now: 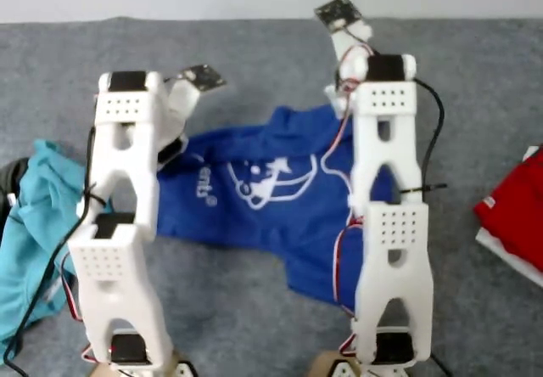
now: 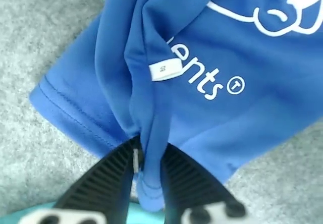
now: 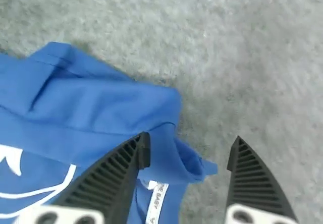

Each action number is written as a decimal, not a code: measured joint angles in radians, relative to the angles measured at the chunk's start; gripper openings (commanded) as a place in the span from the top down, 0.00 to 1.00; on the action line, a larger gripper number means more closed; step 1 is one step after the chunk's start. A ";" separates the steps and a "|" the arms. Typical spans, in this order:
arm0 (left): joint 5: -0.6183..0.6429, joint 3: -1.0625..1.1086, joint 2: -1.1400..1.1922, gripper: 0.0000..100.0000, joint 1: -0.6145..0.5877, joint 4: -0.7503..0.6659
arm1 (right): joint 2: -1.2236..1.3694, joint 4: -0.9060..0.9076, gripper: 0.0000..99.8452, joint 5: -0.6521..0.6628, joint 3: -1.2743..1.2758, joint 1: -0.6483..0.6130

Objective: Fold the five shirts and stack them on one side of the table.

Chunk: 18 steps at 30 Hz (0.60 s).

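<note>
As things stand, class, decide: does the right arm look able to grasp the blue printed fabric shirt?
Probably yes. The right pincer is open at the edge of the blue printed fabric shirt, with a bunched fold lying between its jaws and nothing in the way.

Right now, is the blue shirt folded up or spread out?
Spread out, not folded: the blue shirt lies open, white print showing, one bunched edge pinched in the left gripper.

White lettering [image 2: 202, 80] on blue shirt [image 2: 262, 98]
</note>
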 measured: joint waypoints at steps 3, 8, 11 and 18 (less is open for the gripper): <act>0.000 0.000 0.000 0.99 0.002 0.000 | 0.037 -0.021 0.74 0.000 0.000 0.003; 0.000 0.000 0.000 0.99 0.003 0.000 | 0.103 -0.031 0.78 0.000 0.003 -0.003; 0.000 0.000 0.000 0.99 0.011 0.000 | 0.141 -0.051 0.86 0.000 0.006 -0.003; 0.000 0.000 0.000 0.99 0.046 0.000 | 0.150 -0.040 0.99 0.173 0.006 -0.002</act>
